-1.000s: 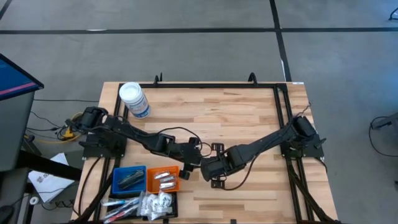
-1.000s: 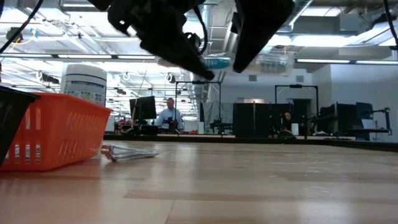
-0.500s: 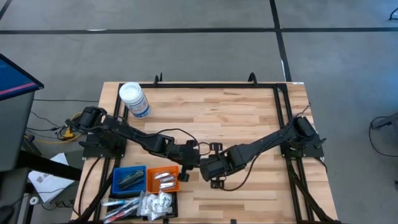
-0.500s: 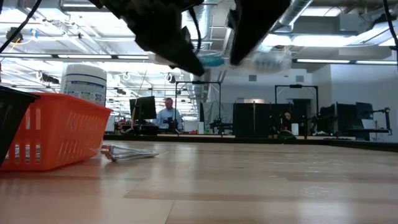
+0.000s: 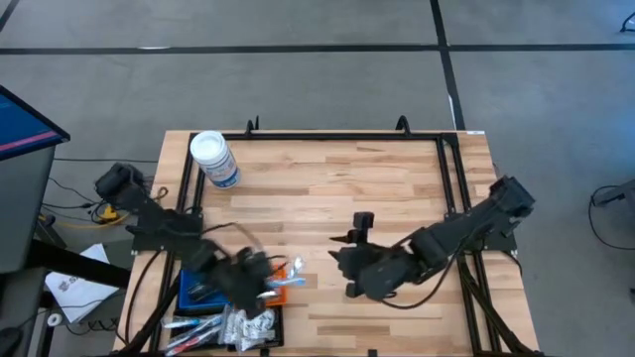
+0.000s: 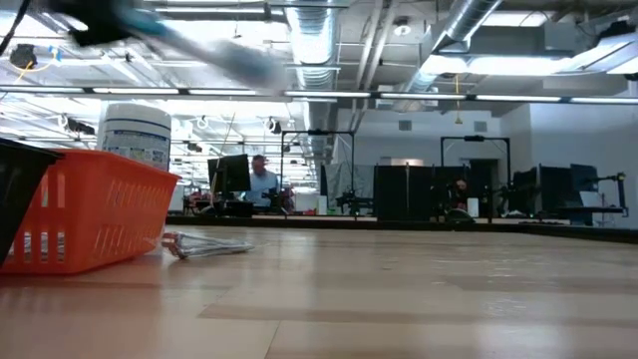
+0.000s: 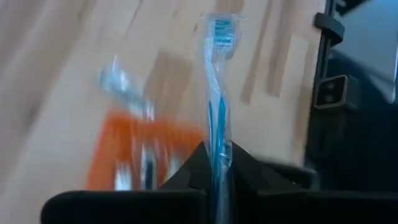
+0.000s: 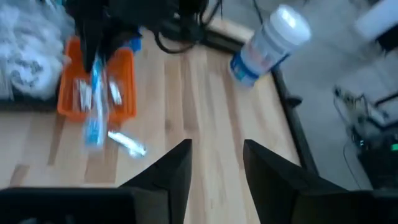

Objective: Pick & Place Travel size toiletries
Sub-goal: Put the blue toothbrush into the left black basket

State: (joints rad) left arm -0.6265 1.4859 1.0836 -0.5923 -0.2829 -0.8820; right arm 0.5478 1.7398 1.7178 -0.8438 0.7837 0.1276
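A blue toothbrush in a clear wrapper (image 7: 219, 81), one of the travel size toiletries, is in my left gripper (image 5: 273, 288), which is shut on it above the orange tray (image 8: 127, 93) at the table's near left. The brush also shows in the high view (image 5: 290, 281). A small white packet (image 8: 127, 143) lies flat on the wood just right of the orange tray. More toiletries lie in the orange, blue (image 5: 193, 288) and black (image 5: 248, 325) trays. My right gripper (image 8: 214, 162) hangs open and empty over the table's middle, to the right of the brush. My left gripper pinches the toothbrush's handle (image 7: 217, 158) between its two fingers. The brush runs along the fingers and its head end (image 7: 221, 31) sticks out past them. The fingers slant down toward the table's right. The brush is lifted clear, above the orange tray's right edge.
A large clear jar with a white lid (image 5: 213, 159) stands at the far left corner. The black frame rails (image 5: 347, 136) run along the table's far and side edges. Bare wood lies to the right and far side of the trays.
Both grippers met at the toothbrush over the table's middle. My left gripper has since swung toward the near left edge with the brush, rolling as it went, and now hangs over the orange tray. My right gripper has risen and drawn back toward the right without it.
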